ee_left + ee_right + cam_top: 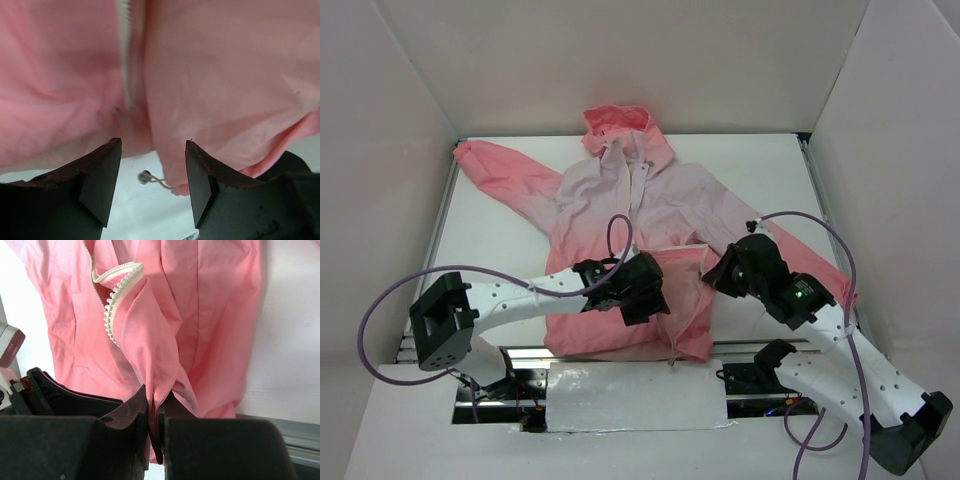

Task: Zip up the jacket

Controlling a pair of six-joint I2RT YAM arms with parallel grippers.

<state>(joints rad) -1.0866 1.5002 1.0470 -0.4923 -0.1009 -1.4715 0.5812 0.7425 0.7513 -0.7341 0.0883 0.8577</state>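
The thin hooded long-sleeved jacket (610, 200), coral pink at the sleeves and hem and fading to pale lilac-white over the chest, lies spread face up on the white table (770, 180). Its hood is at the far side and its hem at the near edge. Its white toothed zipper (638, 180) runs down the middle of the front. Towards the hem the two front panels part. The panel to the right of the zipper is lifted into a fold, and its row of teeth (120, 285) curls outward in the right wrist view.

Just right of the zipper's lower end, the right gripper (157, 410) has its black fingers pressed together on a ridge of pink cloth from that raised panel. Just left of the zipper's lower end, the left gripper (153, 170) hangs low over the hem with its fingers spread and nothing between them. In the left wrist view the zipper (125, 50) ends above that gap. Below it a small metal bead on a thin loop (145, 176) sticks out from the hem edge over the bare table.

Nearer than the zipper's foot, a patch of silver tape (630, 395) covers the table's near edge. Purple cables (380, 320) loop off both arms.
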